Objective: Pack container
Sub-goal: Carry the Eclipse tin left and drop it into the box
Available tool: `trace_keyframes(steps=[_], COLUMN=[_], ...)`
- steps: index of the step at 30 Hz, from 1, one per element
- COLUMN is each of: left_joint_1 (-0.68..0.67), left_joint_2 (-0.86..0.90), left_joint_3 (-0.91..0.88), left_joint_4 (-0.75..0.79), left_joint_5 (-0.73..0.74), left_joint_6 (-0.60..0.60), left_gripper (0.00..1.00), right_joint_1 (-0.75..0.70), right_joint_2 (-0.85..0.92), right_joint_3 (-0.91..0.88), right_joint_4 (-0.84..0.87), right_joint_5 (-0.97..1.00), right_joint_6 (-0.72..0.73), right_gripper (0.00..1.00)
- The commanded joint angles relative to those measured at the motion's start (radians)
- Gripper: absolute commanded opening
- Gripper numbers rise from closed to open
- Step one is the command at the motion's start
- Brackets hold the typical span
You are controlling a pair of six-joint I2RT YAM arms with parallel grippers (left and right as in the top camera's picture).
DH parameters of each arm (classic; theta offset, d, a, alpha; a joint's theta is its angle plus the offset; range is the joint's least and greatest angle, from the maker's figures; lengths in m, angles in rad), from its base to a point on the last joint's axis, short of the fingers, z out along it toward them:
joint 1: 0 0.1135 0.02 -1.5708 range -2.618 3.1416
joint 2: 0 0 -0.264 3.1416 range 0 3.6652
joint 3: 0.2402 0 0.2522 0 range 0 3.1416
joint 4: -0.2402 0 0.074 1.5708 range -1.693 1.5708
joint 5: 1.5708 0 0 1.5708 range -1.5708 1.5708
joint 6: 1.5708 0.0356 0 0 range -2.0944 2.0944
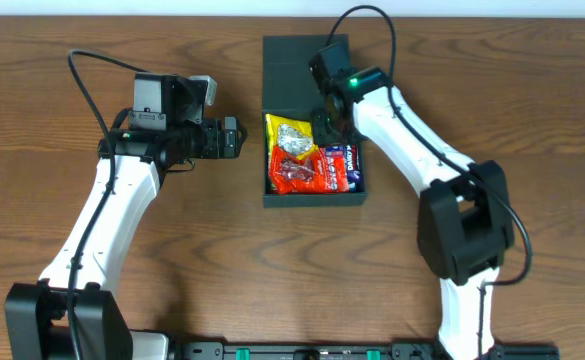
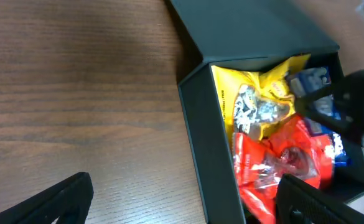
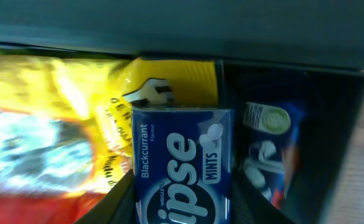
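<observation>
The dark teal-green container [image 1: 312, 196] stands at the table's centre, its flap lid [image 1: 290, 72] open and leaning back. Inside lie a yellow packet [image 1: 284, 133], a red packet [image 1: 300, 174] and blue packets [image 1: 340, 165]. My right gripper [image 1: 330, 122] is over the box's far right corner and shut on a blue Eclipse mints tin [image 3: 183, 167], held just above the snacks. My left gripper [image 1: 234, 138] is open and empty, left of the container's left wall [image 2: 201, 143]. In the left wrist view the yellow packet [image 2: 259, 102] and red packet [image 2: 275, 165] show inside.
The wood table [image 1: 72, 210] surrounds the container. The right arm [image 1: 412, 140] runs over the table to the right of the box. The left arm [image 1: 102, 220] lies along the left side.
</observation>
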Motion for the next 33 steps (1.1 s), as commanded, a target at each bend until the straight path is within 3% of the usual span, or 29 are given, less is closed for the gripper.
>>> trace_keyframes(steps=[1, 9, 18, 22, 27, 33], left_joint_1=[0.004, 0.004, 0.004, 0.004, 0.004, 0.004], left_joint_2=[-0.014, -0.014, -0.014, -0.014, -0.014, -0.014], left_joint_3=[-0.011, -0.011, -0.011, -0.011, -0.011, -0.011], left_joint_4=[-0.001, 0.000, 0.000, 0.000, 0.000, 0.001], left_joint_5=[-0.003, -0.004, -0.004, -0.004, -0.004, -0.003], left_joint_6=[0.022, 0.022, 0.022, 0.022, 0.022, 0.022], left_gripper=[0.95, 0.95, 0.95, 0.95, 0.95, 0.95], right_joint_1=[0.005, 0.008, 0.006, 0.006, 0.006, 0.005], right_joint_2=[0.051, 0.086, 0.027, -0.039, -0.110, -0.188], right_joint_3=[-0.010, -0.010, -0.009, -0.009, -0.009, -0.009], right_joint_4=[-0.006, -0.013, -0.037, -0.035, -0.029, -0.024], right_joint_5=[0.024, 0.024, 0.021, 0.019, 0.019, 0.004], right_joint_6=[0.025, 0.024, 0.020, 0.020, 0.020, 0.021], right_gripper=[0.02, 0.02, 0.22, 0.45, 0.62, 0.66])
